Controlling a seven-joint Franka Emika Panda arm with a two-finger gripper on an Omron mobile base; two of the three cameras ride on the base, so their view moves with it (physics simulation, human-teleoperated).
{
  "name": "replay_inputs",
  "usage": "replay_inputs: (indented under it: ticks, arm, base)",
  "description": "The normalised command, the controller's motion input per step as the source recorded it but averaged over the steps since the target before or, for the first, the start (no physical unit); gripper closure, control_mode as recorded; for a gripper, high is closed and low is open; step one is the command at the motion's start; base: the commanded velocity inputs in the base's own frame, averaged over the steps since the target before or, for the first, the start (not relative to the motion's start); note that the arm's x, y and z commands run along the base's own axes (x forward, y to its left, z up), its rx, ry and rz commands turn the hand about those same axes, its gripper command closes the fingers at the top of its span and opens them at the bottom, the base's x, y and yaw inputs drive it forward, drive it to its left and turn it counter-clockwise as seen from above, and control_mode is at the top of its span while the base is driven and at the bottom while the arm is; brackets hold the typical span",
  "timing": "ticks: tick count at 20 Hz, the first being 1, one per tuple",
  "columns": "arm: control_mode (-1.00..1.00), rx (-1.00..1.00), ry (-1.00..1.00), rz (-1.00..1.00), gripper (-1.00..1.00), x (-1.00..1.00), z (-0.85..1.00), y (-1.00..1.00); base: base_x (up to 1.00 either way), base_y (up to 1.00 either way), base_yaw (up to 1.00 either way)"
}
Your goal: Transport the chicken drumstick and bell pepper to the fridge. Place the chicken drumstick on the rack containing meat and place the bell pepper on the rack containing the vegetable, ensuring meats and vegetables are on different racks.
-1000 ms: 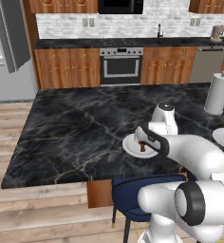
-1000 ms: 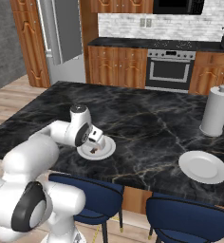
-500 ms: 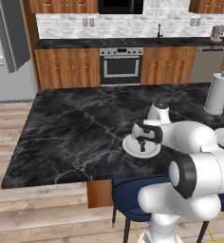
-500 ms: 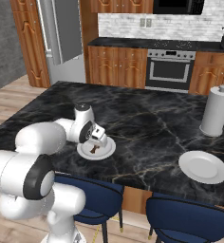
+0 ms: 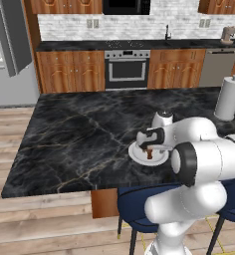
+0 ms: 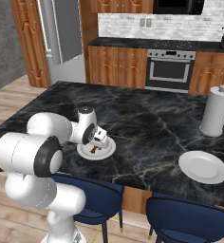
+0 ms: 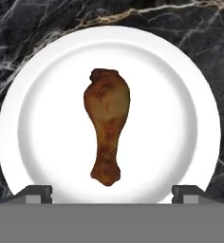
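White plate (image 7: 190,95), golden-brown chicken drumstick (image 7: 107,121)

Chicken drumstick (image 7: 107,123) on plate (image 7: 180,95) on counter (image 5: 79,134)

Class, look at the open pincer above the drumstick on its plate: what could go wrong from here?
1. The drumstick tapers to a thin bone end; a closing pincer could let it slip or roll.
2. It lies flat on the plate, so fingertips going too low may hit the plate and shove it across the counter.
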Motion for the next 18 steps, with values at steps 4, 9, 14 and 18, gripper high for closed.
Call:
replay_inputs:
  ticks: [4, 9, 14, 18]
  arm:
    - [-1.00, 0.00, 0.00, 0.00, -1.00, 0.11, -0.23, 0.00]
    - [-1.00, 0.00, 0.00, 0.00, -1.00, 0.07, -0.20, 0.00]
    - [-1.00, 0.00, 0.00, 0.00, -1.00, 0.08, -0.20, 0.00]
    - [-1.00, 0.00, 0.00, 0.00, -1.00, 0.08, -0.16, 0.00]
  base:
    - [0.00, 0.00, 0.00]
    - [0.00, 0.00, 0.00]
    - [0.00, 0.00, 0.00]
    - [0.00, 0.00, 0.00]
